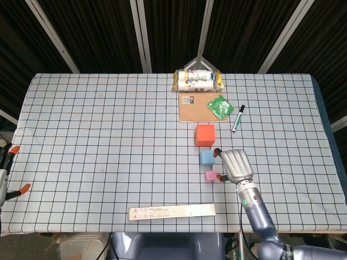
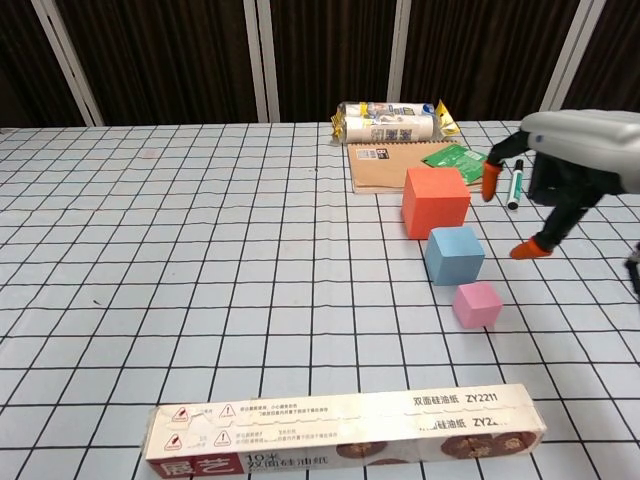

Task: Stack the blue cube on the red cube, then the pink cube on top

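A red cube, a blue cube and a small pink cube lie in a row on the checked cloth, red farthest, pink nearest. My right hand hovers just right of the blue and pink cubes, fingers spread with orange tips, holding nothing. In the chest view it sits above the table, right of the red cube. My left hand shows only at the left edge of the head view, off the table, fingers apart and empty.
Behind the red cube lie a brown notebook with a green packet, a marker pen and a snack pack. A long flat box rests near the front edge.
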`<state>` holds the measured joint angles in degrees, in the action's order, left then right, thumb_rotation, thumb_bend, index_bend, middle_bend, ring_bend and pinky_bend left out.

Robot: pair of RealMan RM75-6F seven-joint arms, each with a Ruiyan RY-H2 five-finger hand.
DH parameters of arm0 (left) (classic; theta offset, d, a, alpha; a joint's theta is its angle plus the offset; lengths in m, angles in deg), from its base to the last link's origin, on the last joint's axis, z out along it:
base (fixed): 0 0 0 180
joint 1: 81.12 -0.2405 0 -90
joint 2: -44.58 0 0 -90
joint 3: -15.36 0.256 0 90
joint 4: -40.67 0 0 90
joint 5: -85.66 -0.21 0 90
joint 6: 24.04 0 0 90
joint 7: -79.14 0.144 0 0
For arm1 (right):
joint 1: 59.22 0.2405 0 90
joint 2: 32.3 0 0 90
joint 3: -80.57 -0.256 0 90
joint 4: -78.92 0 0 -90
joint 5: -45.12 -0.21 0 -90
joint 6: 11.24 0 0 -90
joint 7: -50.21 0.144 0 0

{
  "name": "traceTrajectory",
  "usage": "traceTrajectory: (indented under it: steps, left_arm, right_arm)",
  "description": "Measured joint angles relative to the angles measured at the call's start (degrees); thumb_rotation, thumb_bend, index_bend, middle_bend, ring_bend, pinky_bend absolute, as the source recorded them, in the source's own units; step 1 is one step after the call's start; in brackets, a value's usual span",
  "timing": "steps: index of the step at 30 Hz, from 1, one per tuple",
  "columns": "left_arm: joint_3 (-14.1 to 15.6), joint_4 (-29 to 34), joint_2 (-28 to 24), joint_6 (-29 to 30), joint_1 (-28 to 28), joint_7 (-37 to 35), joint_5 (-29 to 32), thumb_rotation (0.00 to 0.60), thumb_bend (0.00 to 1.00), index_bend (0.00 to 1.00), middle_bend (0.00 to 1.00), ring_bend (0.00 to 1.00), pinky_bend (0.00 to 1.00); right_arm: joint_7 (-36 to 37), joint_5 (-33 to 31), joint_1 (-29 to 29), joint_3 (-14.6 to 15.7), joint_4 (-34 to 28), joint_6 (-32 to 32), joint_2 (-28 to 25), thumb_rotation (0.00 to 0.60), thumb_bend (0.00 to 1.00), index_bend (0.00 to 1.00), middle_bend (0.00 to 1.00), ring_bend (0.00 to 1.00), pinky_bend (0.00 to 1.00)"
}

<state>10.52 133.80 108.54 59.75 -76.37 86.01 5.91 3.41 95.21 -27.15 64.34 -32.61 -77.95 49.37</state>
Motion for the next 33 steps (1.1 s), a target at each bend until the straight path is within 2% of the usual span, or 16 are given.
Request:
traceTrajectory:
  steps: [7, 12, 22, 33]
  left_arm:
    - [-0.6, -0.2, -0.2, 0.3, -0.2, -1.0, 1.1, 0.600, 0.16, 0.03, 0.00, 0.00, 0.00]
    - [-0.8, -0.2, -0.5, 0.4, -0.3, -1.9, 1.4, 0.600, 0.16, 0.03, 0.00, 0.00, 0.00]
    - [-1.0, -0.5, -0.7, 0.2, -0.3, -2.2, 2.1, 0.600, 0.16, 0.03, 0.00, 0.00, 0.00]
    - [-1.2, -0.4, -0.6, 0.2, -0.2, -1.7, 2.6, 0.600, 0.16, 0.03, 0.00, 0.00, 0.00]
  right_arm:
    - [-2.2, -5.7, 5.5, -1.9, 6.5, 0.3, 5.0, 0.600, 0.05, 0.42, 1.00, 1.00, 1.00]
    - [-1.4, -6.8, 7.1, -2.2, 9.4, 0.3, 6.7, 0.600, 0.05, 0.42, 1.00, 1.00, 1.00]
    - [1.9, -7.0, 8.9, -0.7, 15.8, 1.2, 9.3, 0.600, 0.05, 0.42, 1.00, 1.00, 1.00]
    - [3.8, -7.4, 10.1, 1.3, 18.8, 2.3, 11.1, 0.600, 0.05, 0.42, 1.00, 1.00, 1.00]
